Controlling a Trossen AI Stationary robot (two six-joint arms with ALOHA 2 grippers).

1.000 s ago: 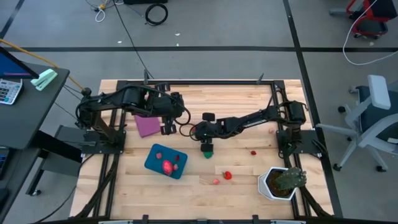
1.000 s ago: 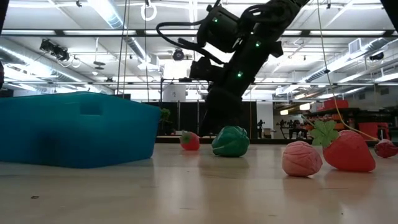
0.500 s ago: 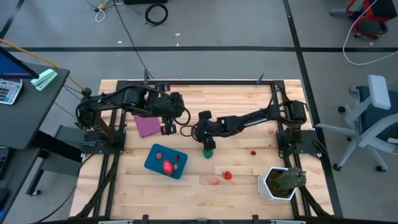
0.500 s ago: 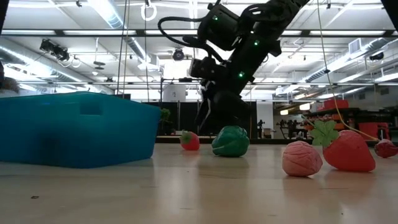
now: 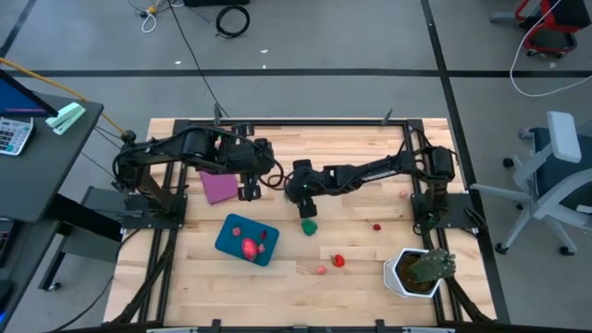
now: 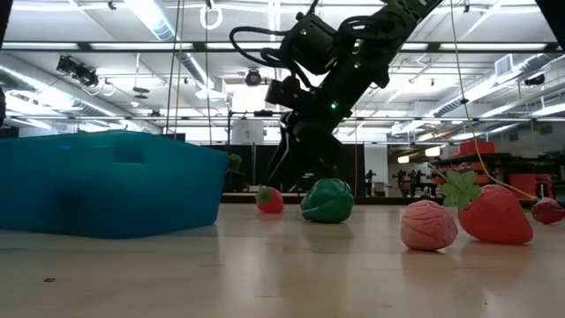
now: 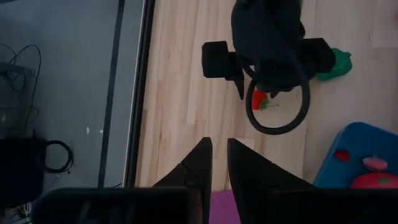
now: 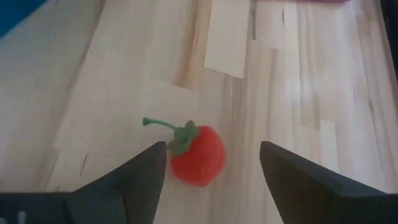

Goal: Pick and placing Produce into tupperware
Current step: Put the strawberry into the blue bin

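Nearest the front edge of the tabletop (image 5: pixel 370 148) lie a pink piece (image 6: pixel 429 225) and a large red strawberry (image 6: pixel 494 215), side by side and not yet packed. Off to their side sits the tupperware (image 6: pixel 106 181), which in the high view already holds a few red and pink pieces. Farther back, the green piece (image 6: pixel 327 200) rests on the wood with a small red strawberry (image 8: pixel 198 155) just beside it. A second ago the right tool (image 8: pixel 213 163) hung over the green piece; it has since swung away toward the small strawberry, leaving the green piece where it was. Its fingers stand wide apart with the fruit below them, touching neither. The next pick therefore looks to be the small strawberry, with closing, lifting and the carry to the tupperware all still ahead. Beyond, the left tool (image 7: pixel 214 149) waits above the purple rectangle (image 5: pixel 219 187), fingers nearly together and empty.
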